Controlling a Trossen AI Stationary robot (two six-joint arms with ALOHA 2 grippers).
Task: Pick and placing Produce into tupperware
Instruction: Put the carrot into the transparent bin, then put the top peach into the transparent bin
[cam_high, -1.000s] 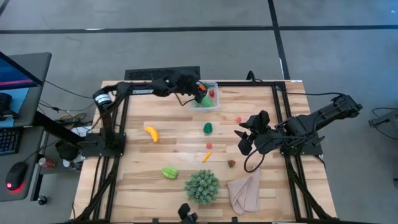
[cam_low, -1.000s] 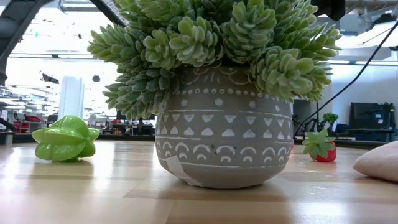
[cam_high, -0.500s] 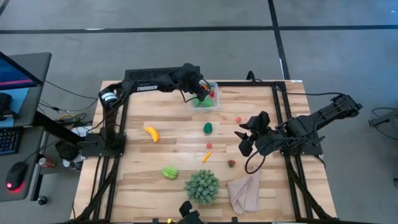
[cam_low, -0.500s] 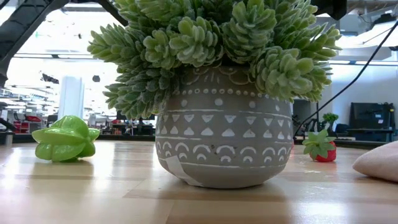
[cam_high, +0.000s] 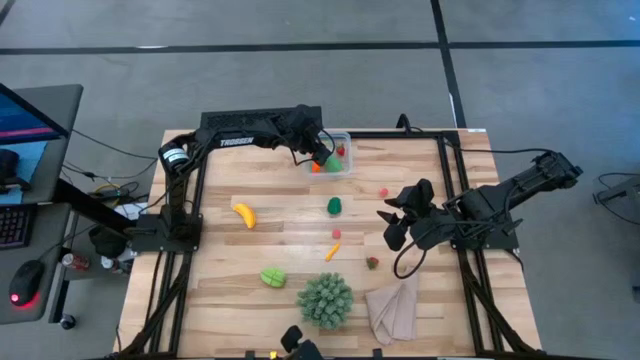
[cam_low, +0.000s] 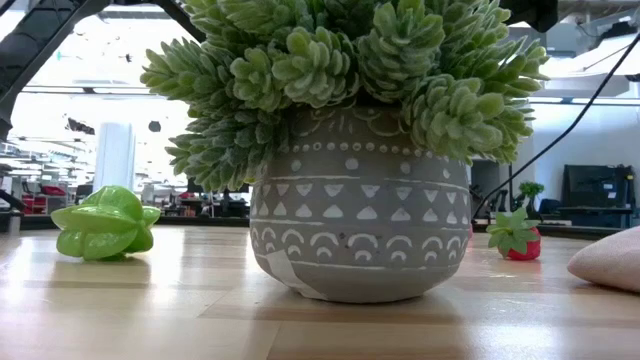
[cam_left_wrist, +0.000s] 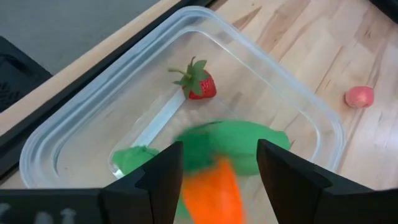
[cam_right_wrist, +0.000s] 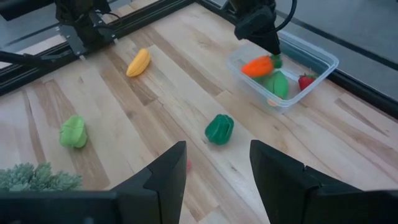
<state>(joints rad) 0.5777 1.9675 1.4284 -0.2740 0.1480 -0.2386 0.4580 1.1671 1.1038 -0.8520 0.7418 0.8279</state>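
The clear tupperware (cam_high: 345, 140) stands at the table's far edge. It holds a strawberry (cam_left_wrist: 200, 86) and green pieces (cam_left_wrist: 255, 143). My left gripper (cam_high: 318, 150) hovers over its left end, open. An orange carrot piece (cam_left_wrist: 214, 190) shows blurred between and below the fingers, inside the tupperware (cam_left_wrist: 298, 81); the right wrist view shows it (cam_right_wrist: 257, 65) under that gripper. A banana (cam_high: 244, 214), green pepper (cam_high: 334, 206), small carrot (cam_high: 332, 251), green star fruit (cam_high: 272, 276), red berries (cam_high: 383, 192) and a strawberry (cam_high: 372, 263) lie on the table. My right gripper (cam_high: 392, 228) waits open at the table's right.
A spiky green plant in a patterned pot (cam_high: 324, 298) stands near the table's near edge and fills the low view (cam_low: 360, 150). A beige cloth (cam_high: 394, 305) lies to its right. Black frame rails (cam_high: 400, 133) run along the table's far edge and sides.
The left arm has swung toward the table's far edge while its gripper stayed over the tupperware. The orange carrot piece, at the fingertips a second ago, now shows lower, at the container's left end.
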